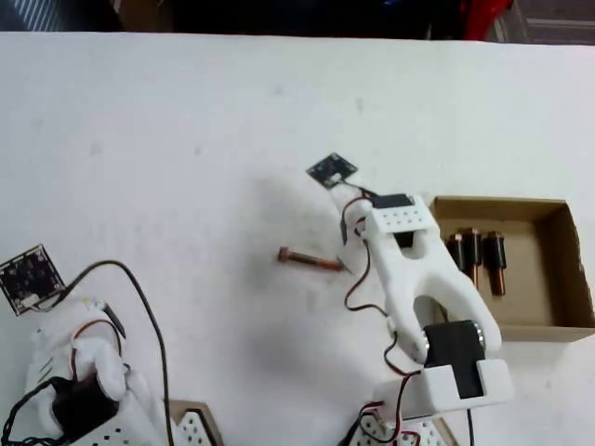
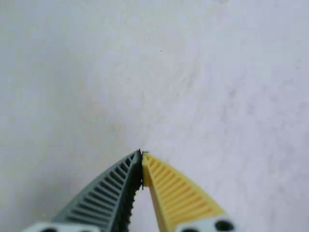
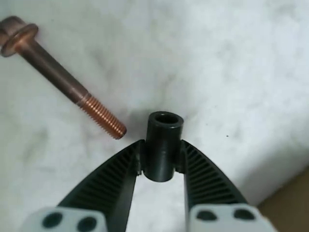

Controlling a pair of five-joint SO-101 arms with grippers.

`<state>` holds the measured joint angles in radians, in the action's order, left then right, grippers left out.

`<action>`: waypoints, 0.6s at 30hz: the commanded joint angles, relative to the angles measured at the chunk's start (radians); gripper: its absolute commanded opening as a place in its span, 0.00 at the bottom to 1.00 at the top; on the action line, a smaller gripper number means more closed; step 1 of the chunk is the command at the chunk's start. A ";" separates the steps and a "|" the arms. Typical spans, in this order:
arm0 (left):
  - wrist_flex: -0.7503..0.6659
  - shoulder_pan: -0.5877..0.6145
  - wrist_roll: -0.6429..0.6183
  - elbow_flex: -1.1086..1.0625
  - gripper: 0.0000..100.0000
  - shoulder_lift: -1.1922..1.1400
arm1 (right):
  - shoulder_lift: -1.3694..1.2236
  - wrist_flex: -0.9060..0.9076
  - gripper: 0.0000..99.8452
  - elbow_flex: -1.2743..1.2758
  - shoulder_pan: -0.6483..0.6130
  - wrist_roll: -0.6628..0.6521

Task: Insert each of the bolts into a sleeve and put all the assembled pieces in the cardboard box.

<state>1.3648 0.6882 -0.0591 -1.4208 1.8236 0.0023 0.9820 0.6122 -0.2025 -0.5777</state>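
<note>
Near the cardboard box point(image 1: 539, 269), a bolt point(image 1: 310, 259) lies beside the clamped sleeve point(image 3: 163, 145).

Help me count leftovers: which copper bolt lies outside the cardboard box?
The lone copper-coloured bolt on the white table; the other three lie inside the brown cardboard box.

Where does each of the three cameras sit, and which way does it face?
High view: fixed above the table, facing down; shows the left arm, the right arm, the bolt and the cardboard box.
Left wrist view: on the left arm, facing bare table; the shut left gripper shows.
Right wrist view: on the right arm, facing the table; the right gripper clamps a sleeve beside the bolt.
Shared: the bolt appears in the high and right wrist views.
</note>
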 commanded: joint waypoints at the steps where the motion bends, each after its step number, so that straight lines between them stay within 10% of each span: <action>1: -0.026 0.004 -0.011 0.002 0.02 0.004 | 0.048 0.010 0.08 -0.009 0.005 -0.009; 18: -0.026 0.004 -0.011 0.002 0.02 0.004 | 0.045 0.010 0.13 -0.051 0.004 -0.005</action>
<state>1.3648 0.6882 -0.0591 -1.4208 1.8236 0.0038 0.9851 0.6107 -0.2025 -0.5777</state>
